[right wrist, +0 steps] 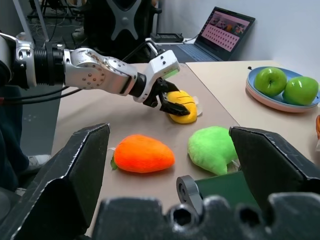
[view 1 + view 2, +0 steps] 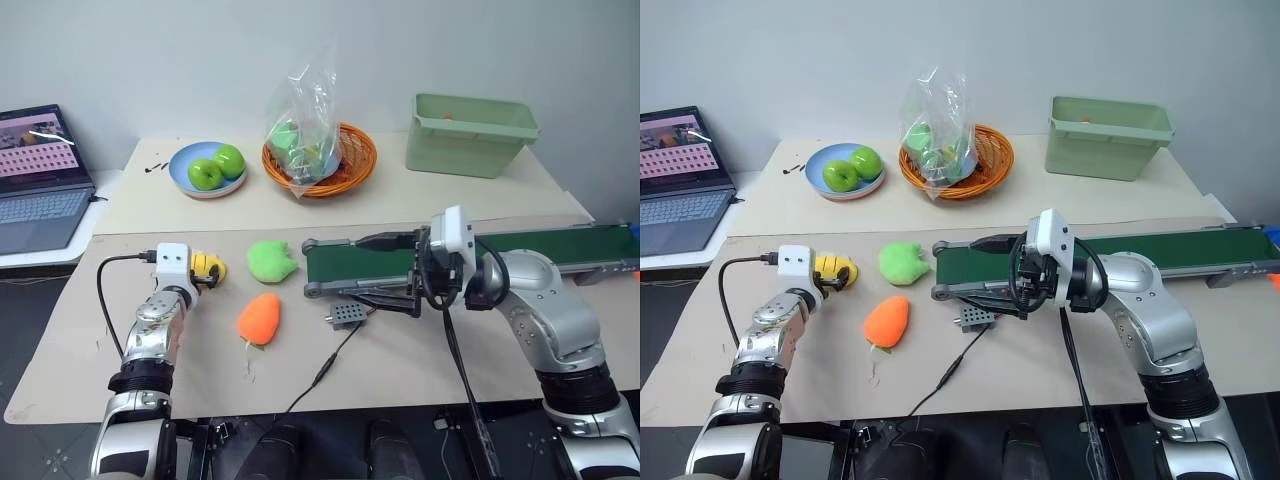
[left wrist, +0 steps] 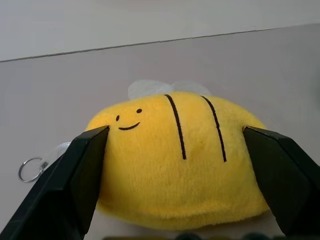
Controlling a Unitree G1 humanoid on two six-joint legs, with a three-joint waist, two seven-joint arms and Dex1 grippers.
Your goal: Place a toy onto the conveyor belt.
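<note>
a: where are we on the toy (image 2: 209, 266)? mid left of the head view, on the table, beside the green plush (image 2: 272, 260).

b: left gripper (image 3: 175, 145) is wide open, one finger each side of it, so we straddle it along its length. nothing clamped yet.

a: right gripper (image 1: 170, 150)?

b: spread open, empty, parked over the near end of the conveyor belt (image 2: 560, 248), probably to keep clear. closing on the toy looks next.

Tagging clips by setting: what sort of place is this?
Probably a robotics lab or test room: a dark green conveyor belt in a grey metal frame sits on a beige table, with an open laptop beside it.
</note>
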